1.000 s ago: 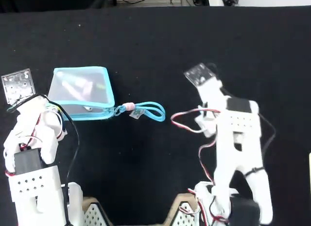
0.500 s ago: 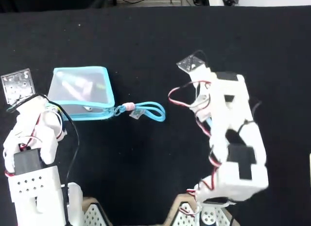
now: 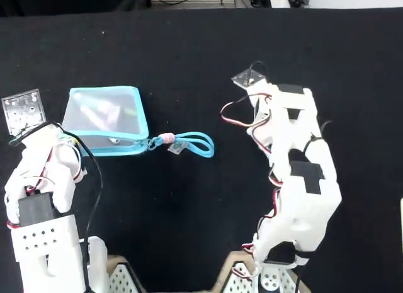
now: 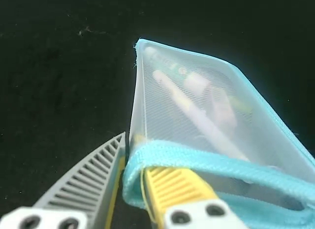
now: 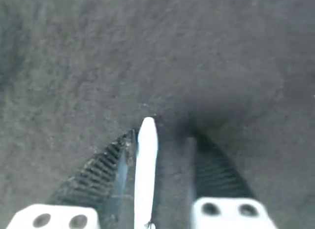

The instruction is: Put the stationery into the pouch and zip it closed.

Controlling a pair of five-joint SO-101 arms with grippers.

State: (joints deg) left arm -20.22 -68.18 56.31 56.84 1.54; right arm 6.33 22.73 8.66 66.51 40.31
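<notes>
**Change.** At lower left of the high view, the left gripper (image 4: 133, 157) is in the same place as one second ago, clamped on the near corner of the pouch (image 3: 107, 120). The teal hem sits between its grey and yellow fingers. The pouch, in the upper left of the frame on the black table (image 3: 189, 47), has not shifted. Neither have the zipper pull (image 3: 167, 138) and the strap (image 3: 192, 143) trailing to its right. On the right side of the frame, the right arm has lowered its gripper toward the table. The right gripper (image 5: 162, 138) now points down at the table, well apart from the pouch. Its jaws stand apart, with a white pen (image 5: 146, 165) between them close against one finger. Whether the pen is gripped cannot be determined.

**Meaning.** One item probably remains outside, so loading is not complete and zipping has to wait.

**Count.**
- Pouch: one.
- Strap: one.
- Zipper pull: one.
- Pen outside the pouch: one.
- Pieces inside the pouch: at least three can be seen through the mesh, and the exact number cannot be determined.
</notes>
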